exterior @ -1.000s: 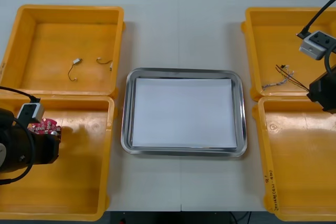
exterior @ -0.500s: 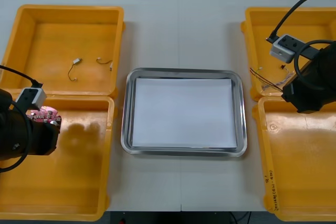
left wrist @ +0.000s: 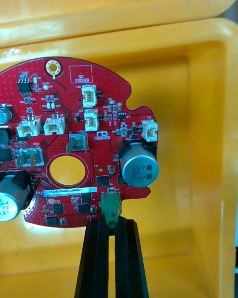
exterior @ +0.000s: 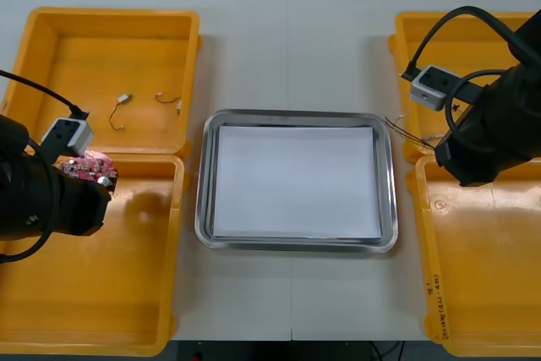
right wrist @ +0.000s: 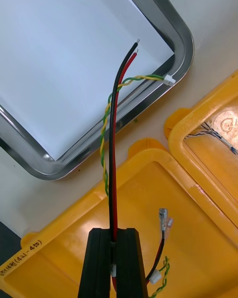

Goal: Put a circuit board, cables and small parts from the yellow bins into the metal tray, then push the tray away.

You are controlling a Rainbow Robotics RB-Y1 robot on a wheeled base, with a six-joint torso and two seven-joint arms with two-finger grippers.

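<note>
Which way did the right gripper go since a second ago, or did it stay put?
Yes. The right gripper, shut on cables, moved across the yellow bins toward the metal tray's right edge.

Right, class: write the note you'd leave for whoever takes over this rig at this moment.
Left gripper: shut on the red circuit board, over the near left bin.
Right gripper: shut on cables, by the right edge of the tray.
Tray: white inside, nothing in it.
Small parts lie in the far left bin.
Done: two pickups.
Left: place board, cables, parts; push tray away.
</note>
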